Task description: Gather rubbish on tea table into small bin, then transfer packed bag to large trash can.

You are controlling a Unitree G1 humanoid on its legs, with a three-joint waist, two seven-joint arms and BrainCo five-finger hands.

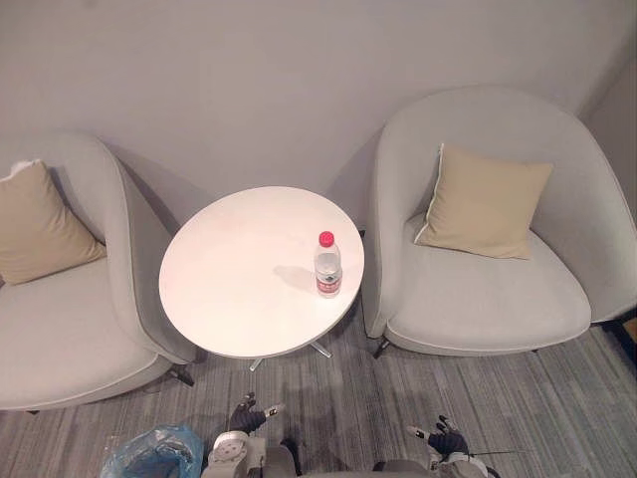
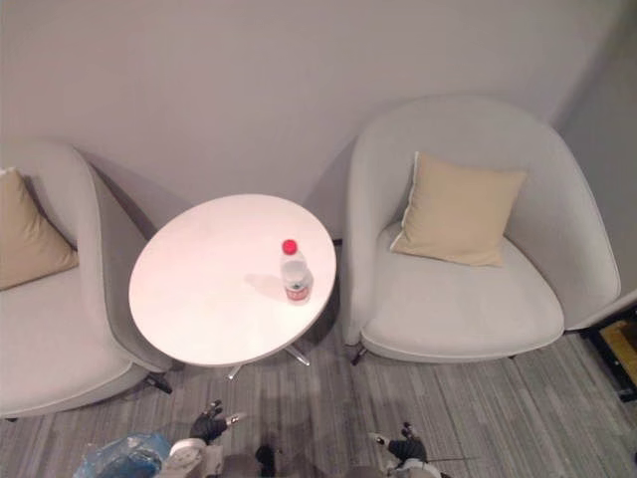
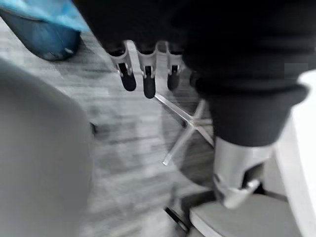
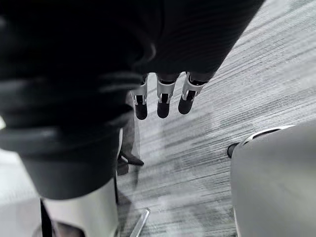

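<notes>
Bottle (image 1: 327, 267) seen upright on table (image 1: 229, 299), evidently awaiting pickup; held left hand (image 1: 249, 418) by bagged bin (image 1: 149, 453), right hand (image 1: 445, 438) low, fingers (image 3: 148, 84) loose, empty.

Soft light from the right, pale sheen on the table (image 1: 229, 299) (shadow left of the bottle (image 1: 327, 267)), dimmer carpet (image 1: 478, 398).

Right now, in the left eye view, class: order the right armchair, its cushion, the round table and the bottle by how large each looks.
Largest to smallest:
1. right armchair
2. round table
3. cushion
4. bottle
No two look close enough to tie.
</notes>
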